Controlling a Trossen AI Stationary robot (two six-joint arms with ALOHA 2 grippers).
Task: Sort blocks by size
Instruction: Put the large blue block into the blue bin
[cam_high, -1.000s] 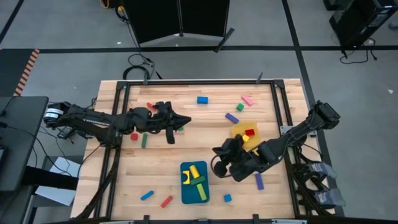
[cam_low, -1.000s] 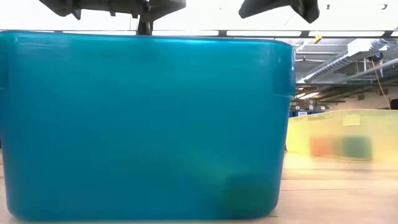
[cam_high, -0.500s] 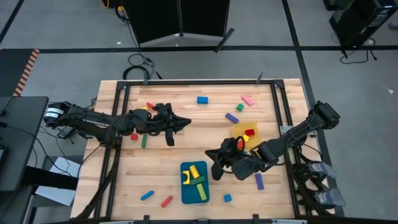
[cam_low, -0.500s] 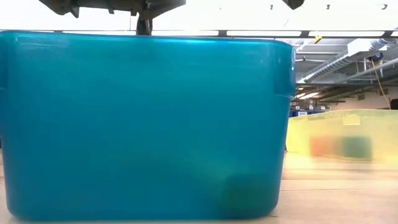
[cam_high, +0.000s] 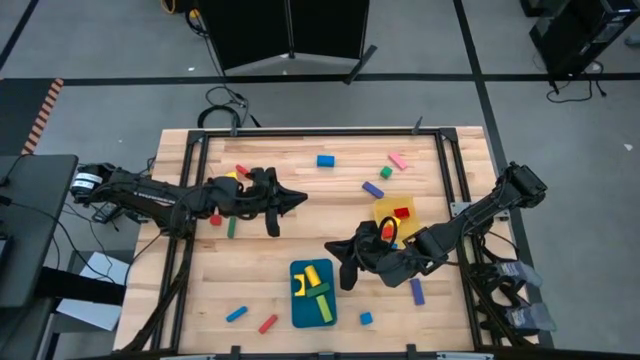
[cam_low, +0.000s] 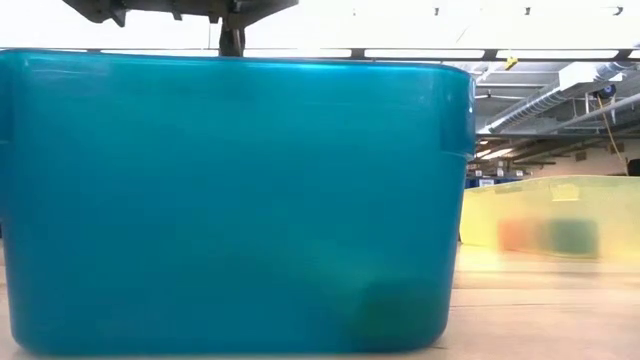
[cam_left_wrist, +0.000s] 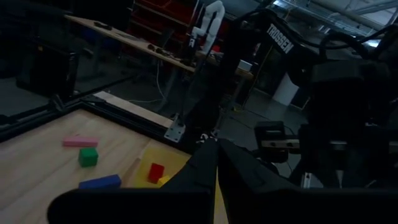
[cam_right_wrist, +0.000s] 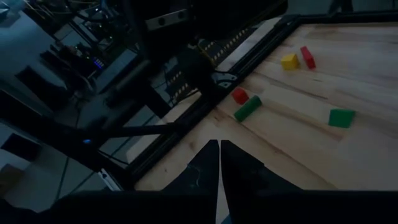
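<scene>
Looking straight down, we see a wooden table (cam_high: 250, 290) scattered with small coloured blocks (cam_high: 325, 160). The right gripper (cam_high: 341, 263) hovers just right of a blue rectangular tray (cam_high: 296, 312) that holds yellow and green bars; its fingers meet with only a hairline gap, gripping nothing. A translucent yellow square bin (cam_high: 385, 210) with a red cube sits just behind it. The left gripper (cam_high: 297, 197) hangs over the table's left-centre, fingers likewise pressed together and empty.
</scene>
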